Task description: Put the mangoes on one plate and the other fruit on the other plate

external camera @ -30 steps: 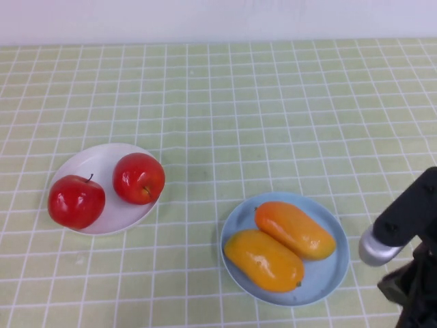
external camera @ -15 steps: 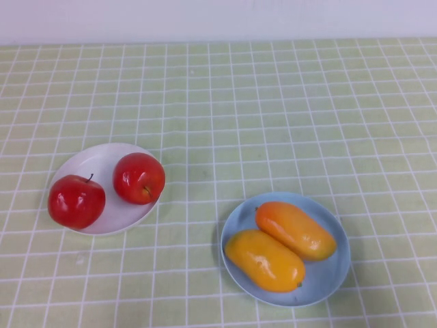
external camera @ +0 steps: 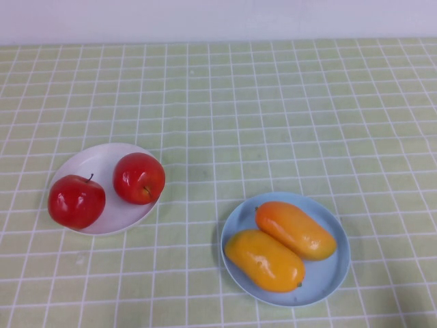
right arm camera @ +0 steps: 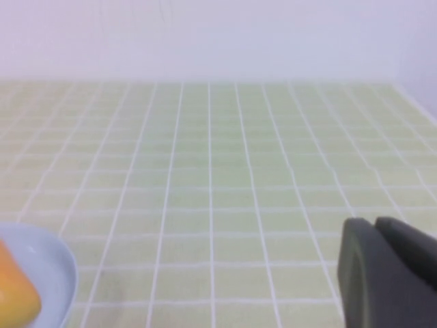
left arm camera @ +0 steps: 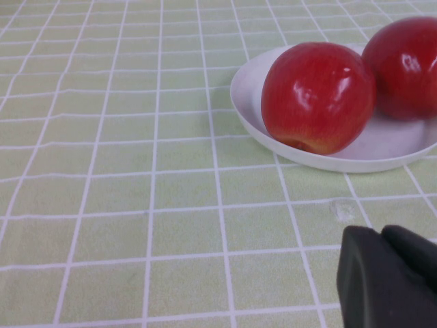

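Observation:
Two mangoes (external camera: 295, 229) (external camera: 263, 260) lie side by side on the light blue plate (external camera: 333, 273) at the front right. Two red apples (external camera: 138, 178) (external camera: 76, 201) rest on the white plate (external camera: 102, 160) at the left; the left wrist view shows them (left arm camera: 317, 97) (left arm camera: 406, 67) on that plate (left arm camera: 355, 160). My left gripper (left arm camera: 384, 273) is shut and empty, low over the cloth short of the white plate. My right gripper (right arm camera: 382, 270) is shut and empty, away from the blue plate (right arm camera: 51, 270), where a mango's end (right arm camera: 15, 294) peeks in. Neither arm shows in the high view.
A green checked tablecloth (external camera: 273, 116) covers the whole table, with a white wall along the far edge. Nothing else stands on it.
The right arm, seen at the front right corner a second ago, has drawn back out of the high view. The fruit and plates have not moved.

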